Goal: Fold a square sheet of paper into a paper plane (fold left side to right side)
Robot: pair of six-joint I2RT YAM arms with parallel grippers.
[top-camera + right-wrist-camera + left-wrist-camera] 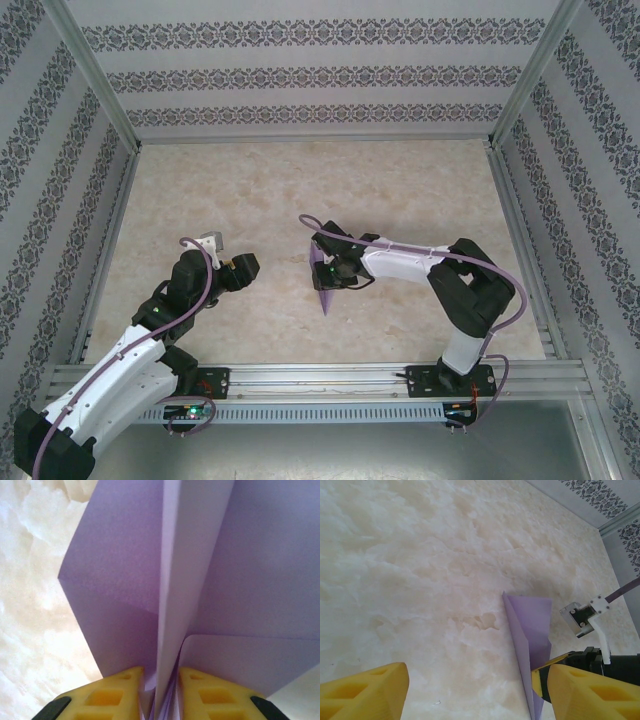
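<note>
Right wrist view: the right claw (160, 682) is nearly closed. Its two yellow fingers (119, 692) pinch the stacked layers of the paper plane (125, 580) between them. The purple paper rises from the fingertips as a central upright fold with flaps spreading to either side. The marbled table (30, 580) lies to the left of it.

In the top external view, the right claw (326, 272) sits near the middle of the table (400, 180). The paper plane (325, 298) sticks out of it as a narrow purple point aimed toward the near edge. The left claw (243, 268) is off to the left, apart from the paper.

In the left wrist view, the left claw (479, 677) stands wide open with nothing between its yellow fingers (370, 692), above the table (420, 555). Beyond them the paper plane (532, 625) stands on edge at a tilt, gripped low down by the right claw (570, 662). Whether its tip touches the table I cannot tell.

Count: one folded piece of paper, two claws on two arms, and one table.
</note>
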